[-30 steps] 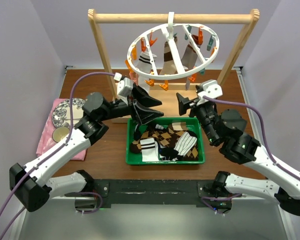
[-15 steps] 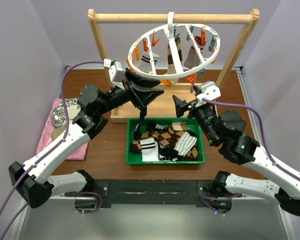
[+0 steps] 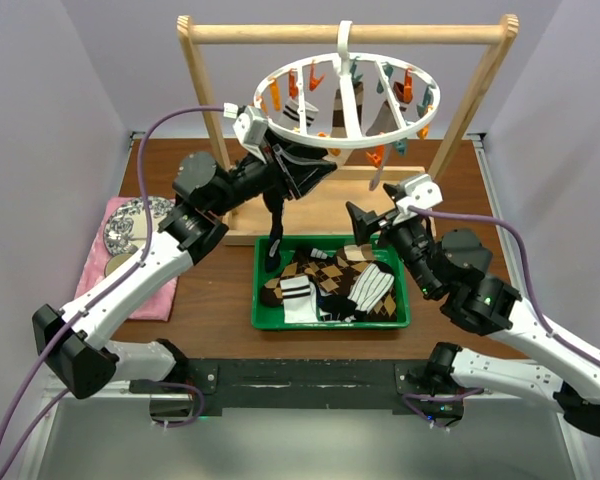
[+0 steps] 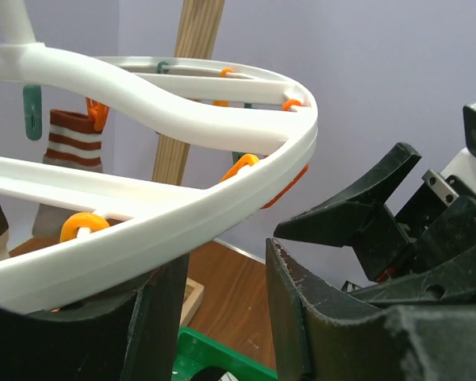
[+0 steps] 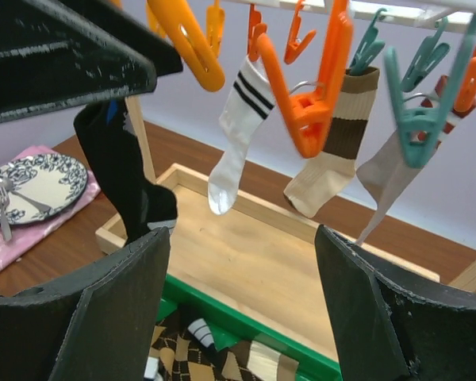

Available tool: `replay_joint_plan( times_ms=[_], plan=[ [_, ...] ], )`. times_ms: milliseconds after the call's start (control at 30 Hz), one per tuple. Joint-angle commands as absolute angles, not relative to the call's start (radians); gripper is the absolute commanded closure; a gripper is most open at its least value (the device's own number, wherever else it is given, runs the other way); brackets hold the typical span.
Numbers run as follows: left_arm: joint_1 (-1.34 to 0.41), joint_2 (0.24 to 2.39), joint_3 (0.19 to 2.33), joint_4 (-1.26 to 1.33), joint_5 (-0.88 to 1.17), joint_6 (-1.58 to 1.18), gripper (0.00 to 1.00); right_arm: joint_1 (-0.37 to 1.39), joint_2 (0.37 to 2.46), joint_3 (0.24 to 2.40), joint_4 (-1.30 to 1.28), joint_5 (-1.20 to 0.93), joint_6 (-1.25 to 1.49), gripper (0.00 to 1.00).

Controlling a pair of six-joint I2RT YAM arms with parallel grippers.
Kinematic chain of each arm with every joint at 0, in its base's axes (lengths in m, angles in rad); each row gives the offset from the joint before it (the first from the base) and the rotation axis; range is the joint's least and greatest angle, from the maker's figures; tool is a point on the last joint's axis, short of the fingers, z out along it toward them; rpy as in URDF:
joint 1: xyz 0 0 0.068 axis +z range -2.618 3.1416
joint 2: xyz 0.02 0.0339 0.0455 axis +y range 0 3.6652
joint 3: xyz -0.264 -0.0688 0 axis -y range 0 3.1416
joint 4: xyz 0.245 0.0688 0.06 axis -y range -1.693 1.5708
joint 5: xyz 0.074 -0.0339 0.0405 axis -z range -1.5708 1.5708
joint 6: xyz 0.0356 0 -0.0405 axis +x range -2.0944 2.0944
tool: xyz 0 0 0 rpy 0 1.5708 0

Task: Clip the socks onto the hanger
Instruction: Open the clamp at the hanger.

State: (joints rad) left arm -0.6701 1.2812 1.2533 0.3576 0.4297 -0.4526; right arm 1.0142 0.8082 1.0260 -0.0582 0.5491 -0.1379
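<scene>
Black sock [image 3: 273,240] on hanger, nothing in left hand [image 3: 310,172]

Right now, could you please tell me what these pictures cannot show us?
- Top view: where the hanger holds the black sock, hidden under the left gripper's fingers.
- Left wrist view: most pegs, behind the ring of the hanger.
- Right wrist view: that ring, cut off by the top edge.
- Top view: the count of socks in the green tray; they overlap.

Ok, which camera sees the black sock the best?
The right wrist view: the black sock hangs big and close there. The top view shows it small and thin, dangling near the green tray. The left wrist view does not clearly show it.
</scene>
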Motion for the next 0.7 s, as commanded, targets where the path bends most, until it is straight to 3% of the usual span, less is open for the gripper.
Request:
replay_joint_plan(
  times_ms=[0,500,667],
  plan=[
    [-0.666,1.266,1.313,0.403,0.390,-0.416,0.52,1.017,0.833,1.032,-0.003,0.506,-0.126,0.23],
    [-0.577,1.146,1.131,0.413,0.360,-0.384,0.51,1.017,0.917,1.058,0.086,0.457,-0.143,0.22],
    [-0.575,1.138,1.129,0.419,0.364,-0.397,0.45,1.017,0.931,1.066,0.103,0.449,-0.146,0.22]
  ],
)
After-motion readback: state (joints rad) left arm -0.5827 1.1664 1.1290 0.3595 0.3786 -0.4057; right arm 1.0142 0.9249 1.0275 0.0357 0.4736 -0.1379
